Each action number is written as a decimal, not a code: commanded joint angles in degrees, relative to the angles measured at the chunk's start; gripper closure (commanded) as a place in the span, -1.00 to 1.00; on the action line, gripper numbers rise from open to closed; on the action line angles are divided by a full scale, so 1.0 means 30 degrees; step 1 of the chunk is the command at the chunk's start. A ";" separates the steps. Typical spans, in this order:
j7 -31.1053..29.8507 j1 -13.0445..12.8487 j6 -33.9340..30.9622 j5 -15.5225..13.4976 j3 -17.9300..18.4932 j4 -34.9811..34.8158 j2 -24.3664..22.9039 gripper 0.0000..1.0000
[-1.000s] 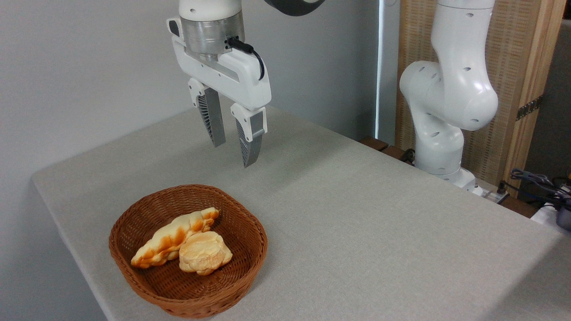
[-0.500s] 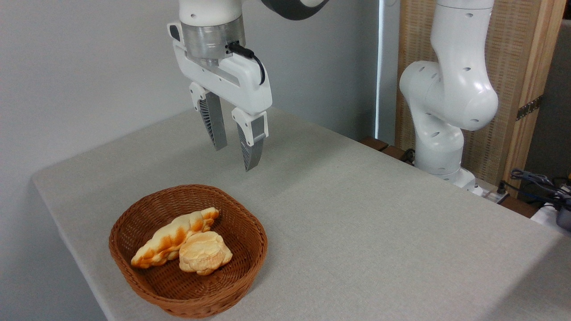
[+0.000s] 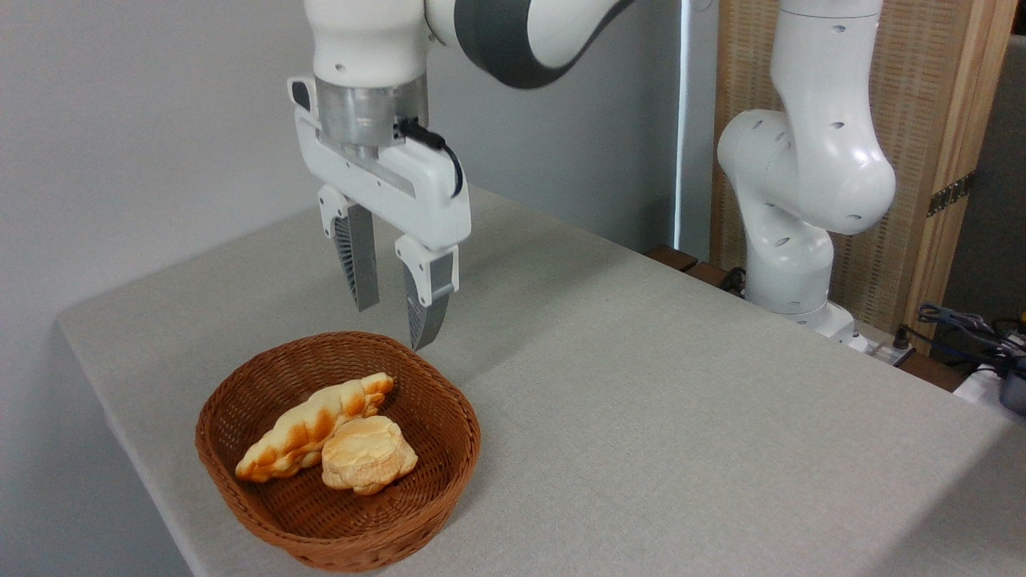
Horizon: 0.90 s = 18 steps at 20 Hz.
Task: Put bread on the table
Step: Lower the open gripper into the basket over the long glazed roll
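The gripper, jaws spread and empty, is seen at 12 o'clock above the wicker basket, where the bread is laid beside a bun.

Plain grey wall, slatted wooden panel at right

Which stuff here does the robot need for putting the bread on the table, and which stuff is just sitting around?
Needed for the job:
- the bread, the long loaf lying in the basket
- the table, where it should end up
- the gripper, open and empty above the basket's back rim

Just there:
- the basket, holding both breads
- the round bun, touching the loaf
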 commanded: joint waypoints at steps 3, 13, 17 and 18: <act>0.0398 -0.0237 0.4577 -0.0255 0.0143 -0.2248 -0.0297 -1.00; 0.0251 -0.0617 0.9093 -0.1545 0.0085 -0.3247 0.0668 -1.00; 0.0251 -0.0676 1.0118 -0.2246 -0.0062 -0.3276 0.1430 -1.00; 0.0251 -0.0850 1.0209 -0.2480 -0.0091 -0.3276 0.1664 -1.00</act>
